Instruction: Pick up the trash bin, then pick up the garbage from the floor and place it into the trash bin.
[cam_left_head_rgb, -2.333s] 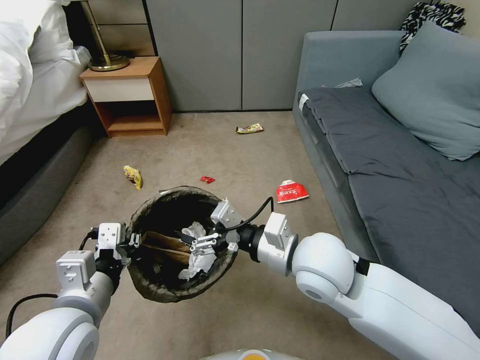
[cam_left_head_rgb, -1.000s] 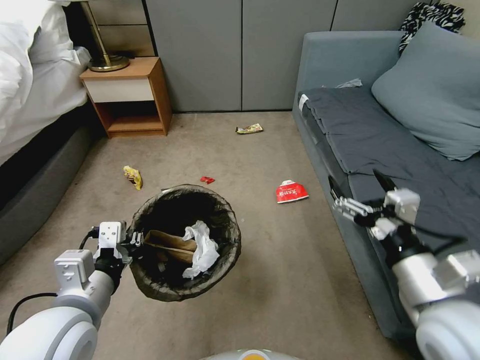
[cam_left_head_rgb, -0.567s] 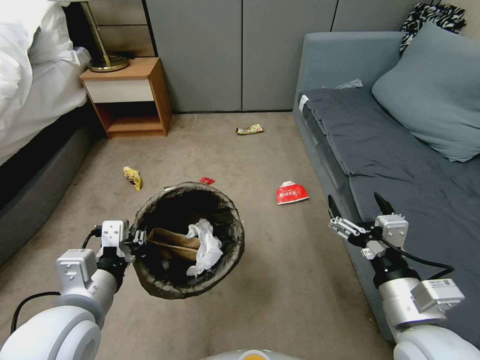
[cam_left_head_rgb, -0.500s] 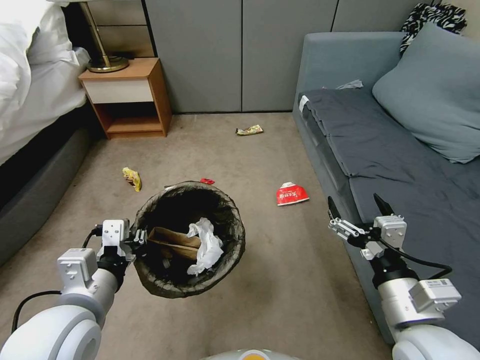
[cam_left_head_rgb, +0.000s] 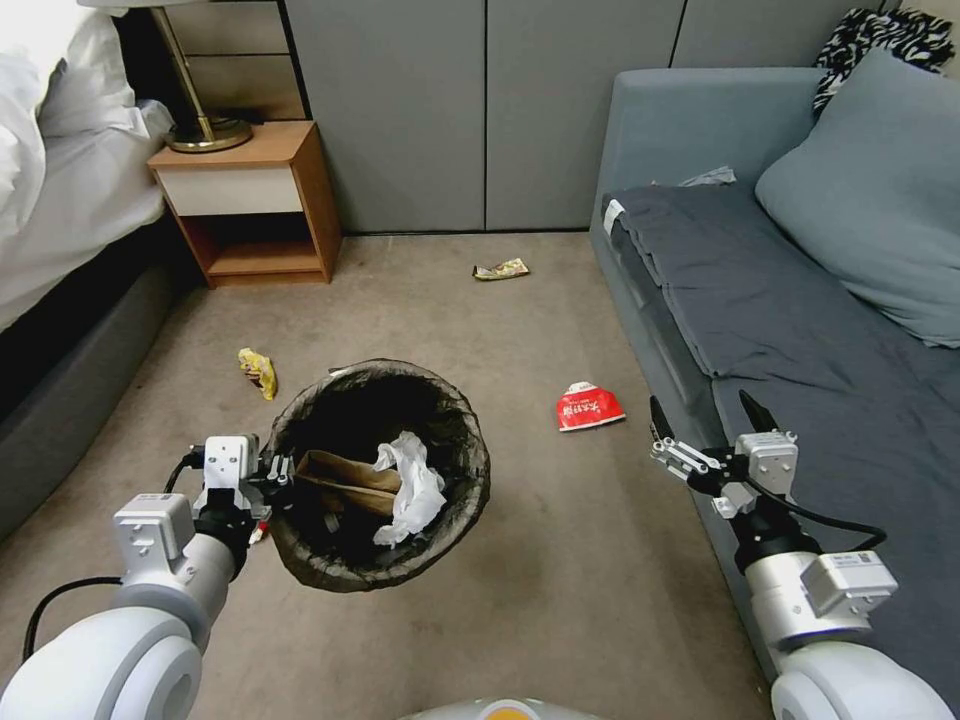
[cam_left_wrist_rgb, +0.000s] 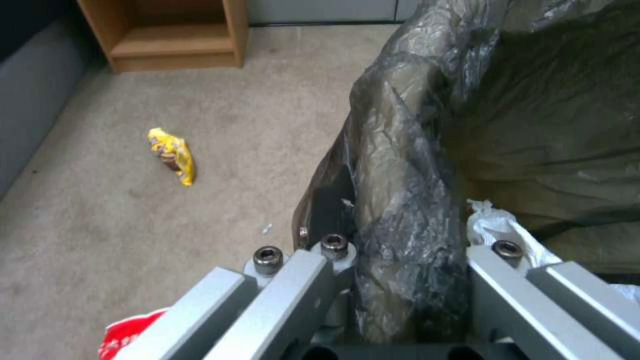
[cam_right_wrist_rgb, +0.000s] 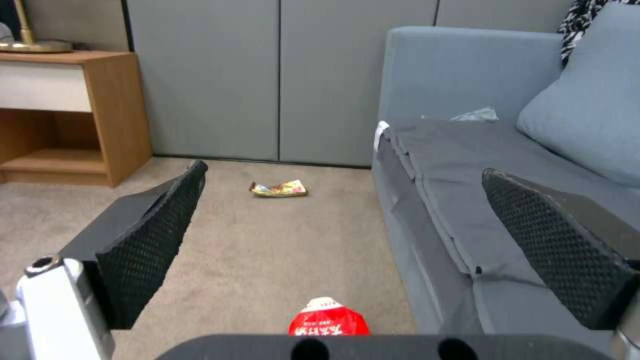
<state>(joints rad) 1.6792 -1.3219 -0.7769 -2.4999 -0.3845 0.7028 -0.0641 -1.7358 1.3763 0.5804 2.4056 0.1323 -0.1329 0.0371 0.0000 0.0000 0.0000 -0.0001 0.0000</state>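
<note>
Over carpet, left gripper (cam_left_head_rgb: 272, 478) clamps the trash bin (cam_left_head_rgb: 455, 500) rim; right gripper (cam_left_head_rgb: 705, 420) spread wide, empty.

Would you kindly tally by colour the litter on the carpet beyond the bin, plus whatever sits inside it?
Yellow wrappers: 2, near the bed and near the cabinets
Red wrappers: 2
Brown paper bag, in the trash bin: 1
White tissue, also inside: 1
Total: 6

Home bedroom: white-sheeted bed (cam_left_head_rgb: 60, 180), wooden nightstand (cam_left_head_rgb: 245, 200) with lamp (cam_left_head_rgb: 195, 110), grey sofa (cam_left_head_rgb: 800, 300), carpet (cam_left_head_rgb: 450, 320)
</note>
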